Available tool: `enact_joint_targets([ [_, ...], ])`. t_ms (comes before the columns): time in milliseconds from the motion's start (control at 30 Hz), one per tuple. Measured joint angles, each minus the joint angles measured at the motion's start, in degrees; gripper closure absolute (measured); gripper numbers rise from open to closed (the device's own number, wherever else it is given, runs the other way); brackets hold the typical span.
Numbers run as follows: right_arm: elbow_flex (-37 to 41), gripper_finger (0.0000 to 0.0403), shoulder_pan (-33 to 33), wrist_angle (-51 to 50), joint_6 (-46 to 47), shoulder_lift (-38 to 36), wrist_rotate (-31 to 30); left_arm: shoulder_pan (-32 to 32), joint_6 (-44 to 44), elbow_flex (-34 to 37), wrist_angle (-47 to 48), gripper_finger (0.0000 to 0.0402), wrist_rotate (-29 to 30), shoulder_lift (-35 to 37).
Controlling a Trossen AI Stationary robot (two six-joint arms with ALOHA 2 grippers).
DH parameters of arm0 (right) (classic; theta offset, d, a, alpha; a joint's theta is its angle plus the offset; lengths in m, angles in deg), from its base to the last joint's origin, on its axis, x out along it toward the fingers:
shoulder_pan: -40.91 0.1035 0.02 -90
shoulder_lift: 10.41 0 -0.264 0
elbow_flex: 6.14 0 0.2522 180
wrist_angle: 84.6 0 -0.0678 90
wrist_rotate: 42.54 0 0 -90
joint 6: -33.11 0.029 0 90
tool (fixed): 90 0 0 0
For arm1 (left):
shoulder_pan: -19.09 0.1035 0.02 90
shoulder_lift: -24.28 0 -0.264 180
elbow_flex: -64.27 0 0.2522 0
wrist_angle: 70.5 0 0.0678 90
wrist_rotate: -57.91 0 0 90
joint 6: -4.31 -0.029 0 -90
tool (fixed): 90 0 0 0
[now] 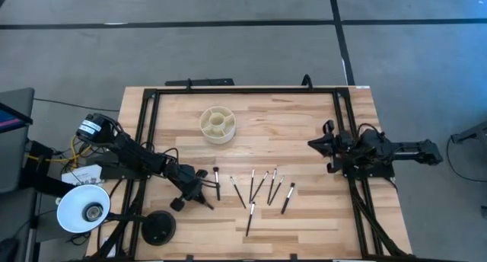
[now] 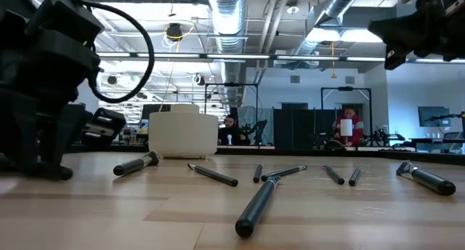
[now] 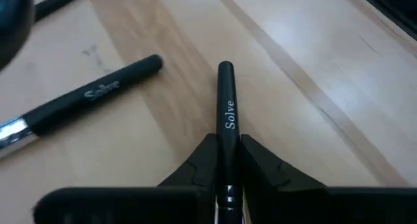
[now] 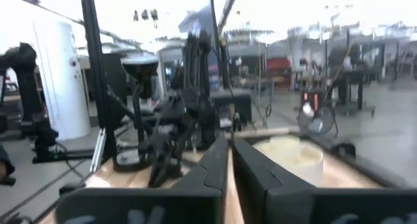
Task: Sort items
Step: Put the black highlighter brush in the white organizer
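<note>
Several thin dark-handled makeup brushes (image 1: 262,187) lie flat and scattered at the middle of the wooden table, some with silvery ferrules (image 2: 149,160). My left gripper (image 1: 198,192) is low at the left end of the group and shut on one brush (image 3: 226,107). A second brush (image 3: 91,97) lies on the wood just beside it. My right gripper (image 1: 316,145) hangs raised over the table's right side, shut and touching nothing (image 4: 230,152). The brush with the fluffy reddish head is not to be made out. My left gripper pinches a black brush between its two fingers (image 3: 199,168), which lie along the handle. The grip is behind the printed part of the handle (image 3: 228,129). The handle's free end (image 3: 225,69) sticks out ahead of the fingertips, low over the wood; whether it touches, I cannot tell.
A round cream divided cup (image 1: 218,125) stands toward the far edge, left of centre. Black frame rails (image 1: 148,132) run along the table's left, right and far sides. A white lamp head (image 1: 84,209) and a black round base (image 1: 160,228) sit at the near left corner.
</note>
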Motion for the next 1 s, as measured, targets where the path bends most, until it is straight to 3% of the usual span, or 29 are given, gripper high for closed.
enact_joint_targets([
  [300,0.0,0.0268,0.6,12.7,0.1,6.2,0.0,0.3,0.6,-1.7,0.9,0.0358,11.8,3.3],
  [533,-3.6,0.0216,3.4,19.2,0.9,20.2,0.0,2.8,-1.0,-4.6,1.8,0.0355,15.9,8.3],
  [867,-22.8,0.0233,6.5,20.7,-1.6,60.8,0.0,9.7,-5.8,-11.8,9.0,0.0354,19.9,10.7],
  [1000,-32.3,0.0234,5.5,16.7,-1.7,76.6,-0.1,11.2,-6.1,-12.2,8.8,0.0354,25.3,10.7],
])
